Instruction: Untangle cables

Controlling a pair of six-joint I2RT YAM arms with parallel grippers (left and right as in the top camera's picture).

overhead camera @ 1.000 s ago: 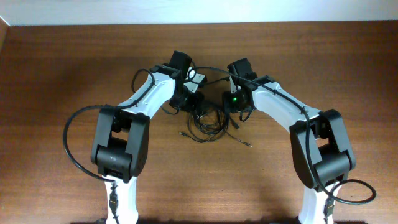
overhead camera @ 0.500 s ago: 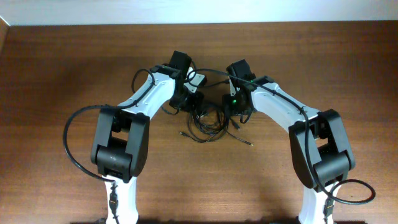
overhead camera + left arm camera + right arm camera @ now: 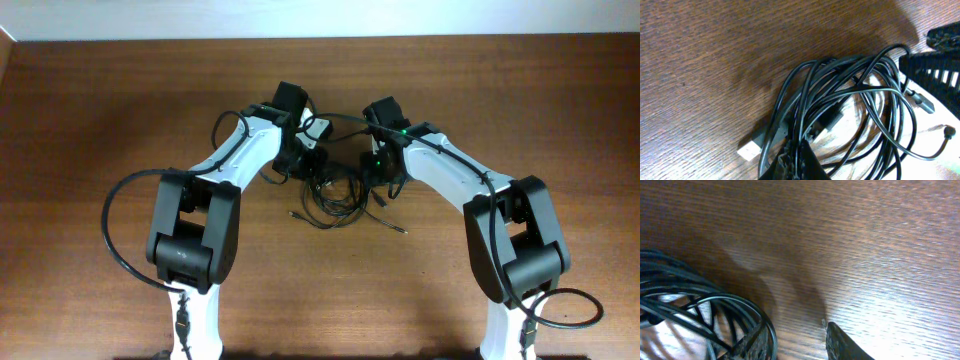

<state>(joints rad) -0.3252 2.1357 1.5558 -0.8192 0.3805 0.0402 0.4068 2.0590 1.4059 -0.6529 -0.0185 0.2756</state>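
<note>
The table (image 3: 700,60) is brown wood with visible grain and a soft sheen, the cables (image 3: 840,95) wear smooth, glossy black plastic sheathing, and one plug (image 3: 749,150) ends in silvery metal.

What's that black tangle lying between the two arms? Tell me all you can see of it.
The cables are thin, glossy black cords, looped over one another in a loose tangle, lying on the wooden table. One pale flat plug sticks out. The left gripper pinches some strands.
</note>
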